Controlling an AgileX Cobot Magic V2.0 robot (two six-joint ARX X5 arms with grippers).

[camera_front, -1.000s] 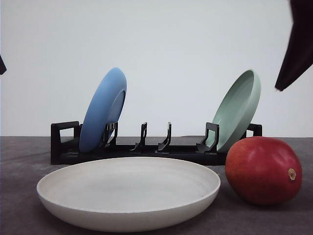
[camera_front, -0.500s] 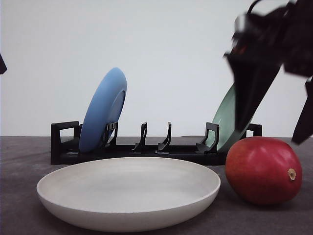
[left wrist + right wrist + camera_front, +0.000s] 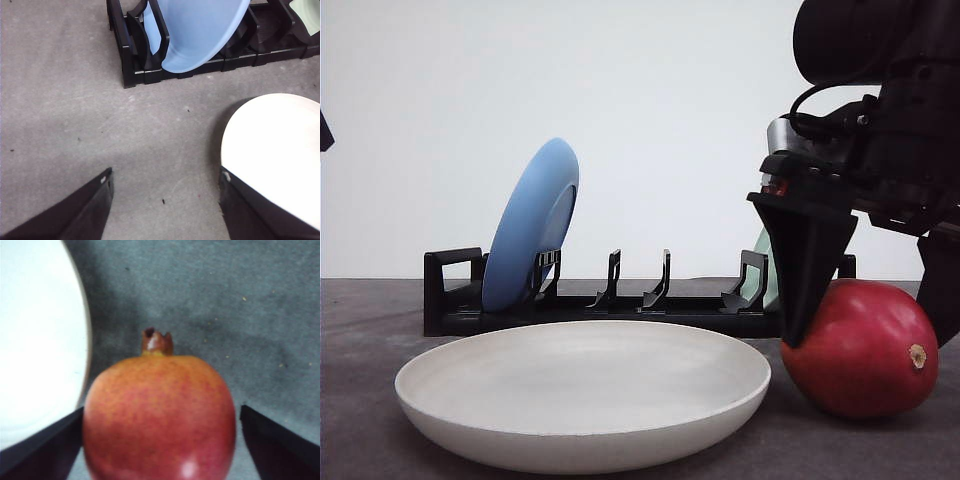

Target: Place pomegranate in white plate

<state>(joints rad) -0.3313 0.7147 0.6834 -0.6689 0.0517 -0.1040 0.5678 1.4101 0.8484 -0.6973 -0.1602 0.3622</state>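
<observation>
Nearest thing, low in the front view, is the white plate [image 3: 582,392], sitting flat on the grey table [image 3: 360,400] across the lower left and centre; just to its right, in the lower right corner, the pomegranate [image 3: 860,347] rests on the table with its tan nub pointing right — beside the plate, not in it. The right gripper [image 3: 870,325] hangs over the fruit with jaws spread wide, one dark finger at the fruit's left edge and the other at its right; in the right wrist view the pomegranate [image 3: 159,415] sits between the two fingers, can't tell if they're touching it. Left gripper [image 3: 165,205] is parted too, holding nothing, over bare table next to the plate's rim [image 3: 225,135]. Further back, mid-frame, a black dish rack [image 3: 620,300] holds a blue plate [image 3: 532,222] leaning on edge at its left end; a pale green plate [image 3: 761,265] peeks out behind the right arm.
</observation>
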